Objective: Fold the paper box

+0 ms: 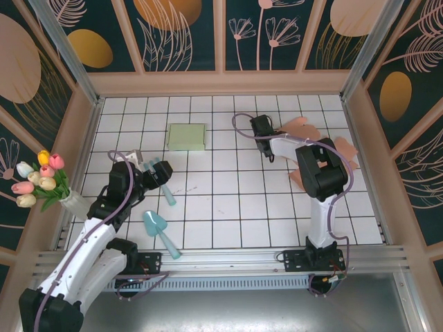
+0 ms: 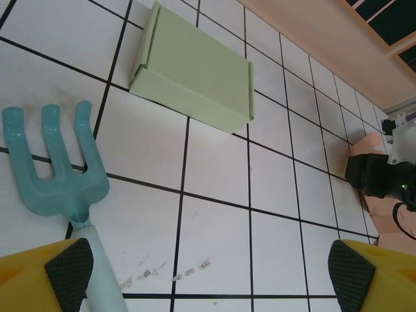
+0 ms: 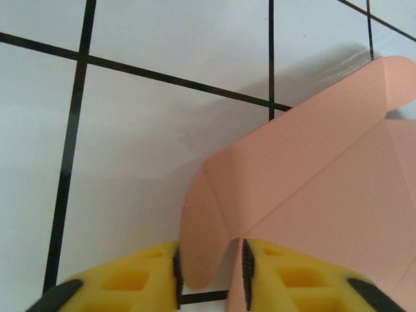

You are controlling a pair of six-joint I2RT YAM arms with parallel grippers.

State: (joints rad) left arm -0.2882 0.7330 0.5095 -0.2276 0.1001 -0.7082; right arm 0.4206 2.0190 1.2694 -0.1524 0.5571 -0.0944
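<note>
White tiles ruled with black lines cover the worktop (image 1: 221, 207), which is closed in by peach-framed walls (image 1: 221, 81) set with dark panels of painted leaves and flowers.

From the top camera, the pink paper box (image 1: 302, 126) is seen lying opened out near the worktop's far right corner, partly hidden by the right arm. A green box (image 1: 187, 136), folded shut, is placed left of centre towards the far edge. A teal hand fork (image 1: 166, 188) and a teal trowel (image 1: 156, 225) are laid near the left edge.

What the overhead view leaves unclear is given by the right wrist camera. The right fingers (image 3: 130, 279) are drawn narrow, with a rounded flap (image 3: 208, 221) of the pink box between their pads. Whether the flap is clamped cannot be told.

In the left wrist view the left fingers (image 2: 65, 266) are spread wide and hold nothing. The fork's three tines are seen just ahead of them, and the green box beyond.

At the left edge a white vase (image 1: 75, 203) is filled with tulips (image 1: 41, 176) in pink, yellow and white. What the green box holds cannot be seen.
</note>
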